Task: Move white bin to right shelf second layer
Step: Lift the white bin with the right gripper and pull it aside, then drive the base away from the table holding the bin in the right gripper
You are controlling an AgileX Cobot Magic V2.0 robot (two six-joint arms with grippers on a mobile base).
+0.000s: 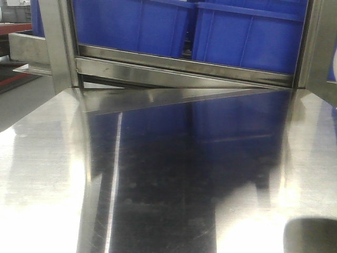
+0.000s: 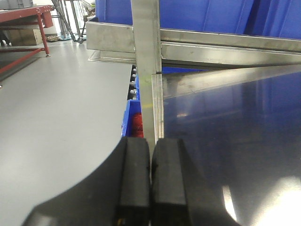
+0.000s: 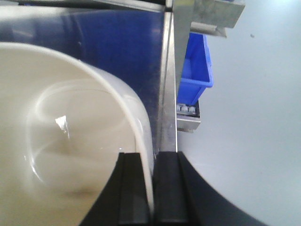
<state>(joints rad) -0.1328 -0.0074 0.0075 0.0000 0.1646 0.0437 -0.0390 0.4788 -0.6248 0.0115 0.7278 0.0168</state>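
Note:
The white bin (image 3: 61,141) fills the left of the right wrist view, cream and glossy, with its open inside facing me. My right gripper (image 3: 154,155) is shut on the bin's thin side wall, one finger inside and one outside. The bin hangs over a shiny flat steel surface (image 3: 117,42). My left gripper (image 2: 151,141) is shut with its pads together and nothing between them, at the left edge of that steel surface (image 2: 225,127). A short row of small white rollers (image 3: 187,109) shows low beside a steel post; I cannot tell whether it belongs to the right shelf second layer.
Two blue crates (image 1: 131,26) (image 1: 247,37) stand on a steel-framed level behind the flat steel top (image 1: 158,174). A vertical steel post (image 2: 146,56) rises ahead of my left gripper. A lower blue crate (image 3: 195,61) sits left of the post. A red-framed table (image 2: 23,19) stands far left on grey floor.

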